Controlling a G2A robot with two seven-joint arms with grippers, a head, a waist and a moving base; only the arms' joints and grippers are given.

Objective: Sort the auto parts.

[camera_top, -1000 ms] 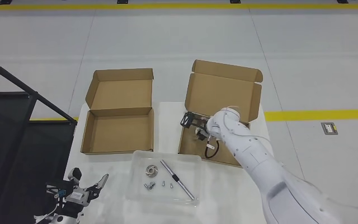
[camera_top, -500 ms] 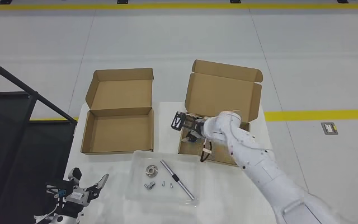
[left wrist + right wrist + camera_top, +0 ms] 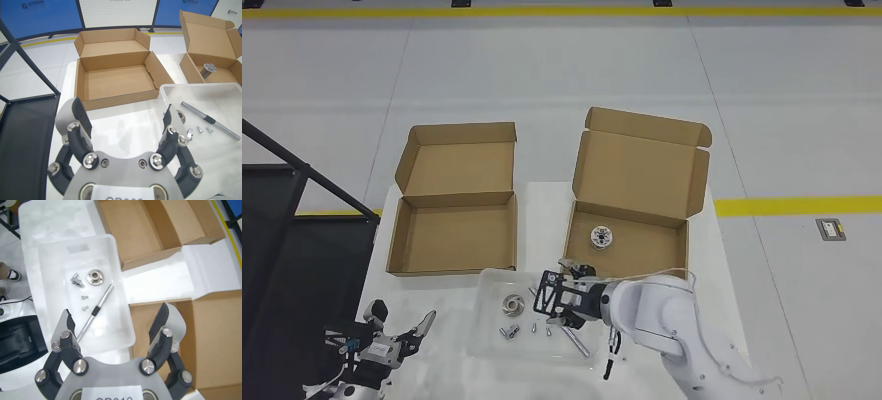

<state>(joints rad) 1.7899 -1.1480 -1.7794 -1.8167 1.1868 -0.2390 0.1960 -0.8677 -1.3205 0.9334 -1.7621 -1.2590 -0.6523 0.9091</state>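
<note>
A clear plastic tray (image 3: 488, 335) at the table's front holds a metal rod (image 3: 562, 322), a round flange (image 3: 510, 305), a small bracket (image 3: 77, 281) and two bolts (image 3: 85, 297). My right gripper (image 3: 547, 297) hovers open over the tray's right half, high above the rod (image 3: 96, 309), with nothing between its fingers. A gear-like part (image 3: 601, 236) lies in the right cardboard box (image 3: 652, 255). My left gripper (image 3: 402, 318) stands open and empty at the front left, short of the tray (image 3: 217, 91). The left cardboard box (image 3: 452, 235) has nothing in it.
Both boxes have their lids standing open toward the back. A black metal rack (image 3: 302, 260) borders the table's left side. White tabletop shows between the two boxes (image 3: 157, 275) and in front of the left box (image 3: 117, 121).
My right arm has swung from inside the right box forward and left to above the tray. The gear-like part now lies uncovered in that box. The left arm has not moved.
</note>
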